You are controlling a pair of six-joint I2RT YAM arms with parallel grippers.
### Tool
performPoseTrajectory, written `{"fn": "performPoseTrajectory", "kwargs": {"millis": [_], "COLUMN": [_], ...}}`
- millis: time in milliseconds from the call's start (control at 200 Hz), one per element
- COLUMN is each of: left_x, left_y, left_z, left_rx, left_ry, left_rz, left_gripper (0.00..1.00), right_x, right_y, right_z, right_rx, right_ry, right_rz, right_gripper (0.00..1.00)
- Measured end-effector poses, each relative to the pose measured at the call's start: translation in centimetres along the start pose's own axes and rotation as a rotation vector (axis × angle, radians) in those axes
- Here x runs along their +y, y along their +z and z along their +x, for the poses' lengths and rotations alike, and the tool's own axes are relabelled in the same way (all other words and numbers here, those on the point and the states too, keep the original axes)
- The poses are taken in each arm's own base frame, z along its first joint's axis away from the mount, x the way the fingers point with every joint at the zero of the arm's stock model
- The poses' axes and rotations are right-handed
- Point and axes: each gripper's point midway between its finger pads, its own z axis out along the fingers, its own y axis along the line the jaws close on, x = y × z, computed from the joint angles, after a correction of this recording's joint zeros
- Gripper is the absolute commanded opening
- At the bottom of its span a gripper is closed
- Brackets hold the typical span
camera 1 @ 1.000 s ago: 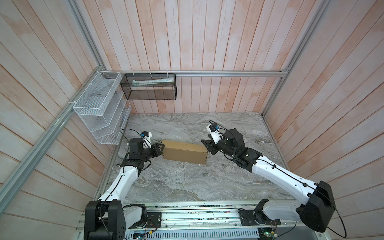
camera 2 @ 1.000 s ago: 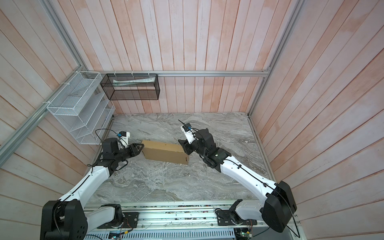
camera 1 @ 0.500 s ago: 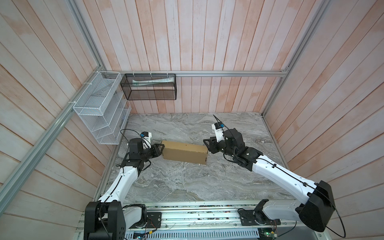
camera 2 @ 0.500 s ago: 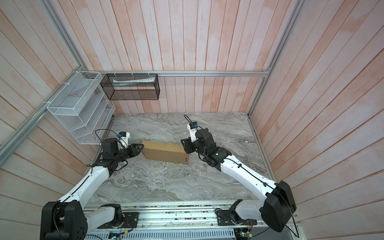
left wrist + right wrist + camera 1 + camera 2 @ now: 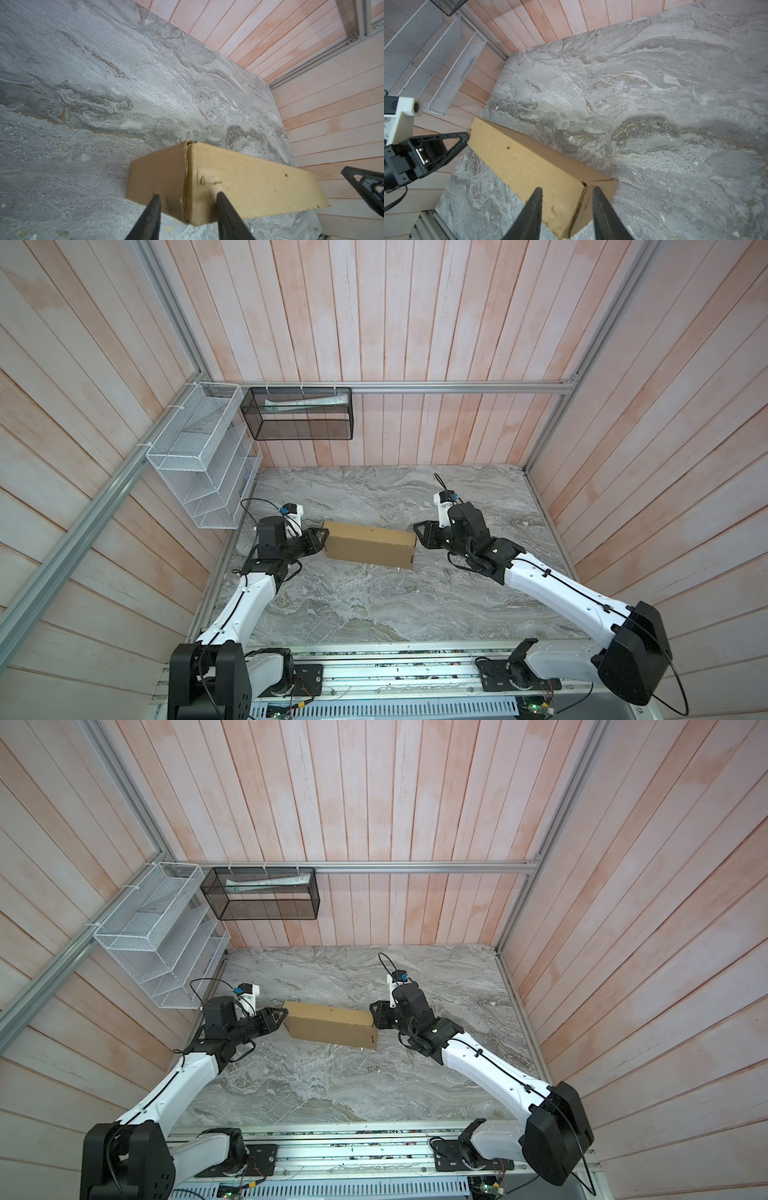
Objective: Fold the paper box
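Observation:
The paper box (image 5: 370, 545) (image 5: 330, 1025) lies shut on the marble table (image 5: 374, 614), a long tan carton slightly askew. My left gripper (image 5: 324, 536) (image 5: 284, 1016) is at its left end. In the left wrist view its jaws (image 5: 188, 196) stand apart astride the edge where the box's top (image 5: 249, 187) meets its end face. My right gripper (image 5: 417, 533) (image 5: 374, 1013) is at the right end. Its jaws (image 5: 566, 189) also stand apart over the matching end edge of the box (image 5: 529, 162). Whether any fingertip presses the cardboard I cannot tell.
A white wire rack (image 5: 199, 464) hangs on the left wall. A black mesh basket (image 5: 299, 414) holding papers hangs on the back wall. Wooden walls close three sides. An aluminium rail (image 5: 395, 668) runs along the front.
My right wrist has turned and shifted slightly right at the box's end, and its jaws have narrowed. The left arm and the box have stayed put.

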Motion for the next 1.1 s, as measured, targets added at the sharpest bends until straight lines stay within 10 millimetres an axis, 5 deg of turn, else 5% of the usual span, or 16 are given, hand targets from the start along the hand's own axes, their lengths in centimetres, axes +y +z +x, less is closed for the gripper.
{"fn": "performPoseTrajectory", "kwargs": {"millis": [655, 1100], "left_x": [0.0, 0.0], "left_y": [-0.1, -0.2], "left_z": [0.1, 0.2], "left_rx": [0.0, 0.005], "left_ry": [0.0, -0.003], "left_rz": [0.0, -0.006], "left_gripper": [0.45, 0.45], "right_x": [-0.9, -1.4], "right_y": [2.4, 2.9], "right_z": [3.7, 2.9], "right_rx": [0.107, 0.067], "right_ry": [0.147, 0.169], "right_rz": [-0.034, -0.079], "right_gripper": [0.27, 0.17]}}
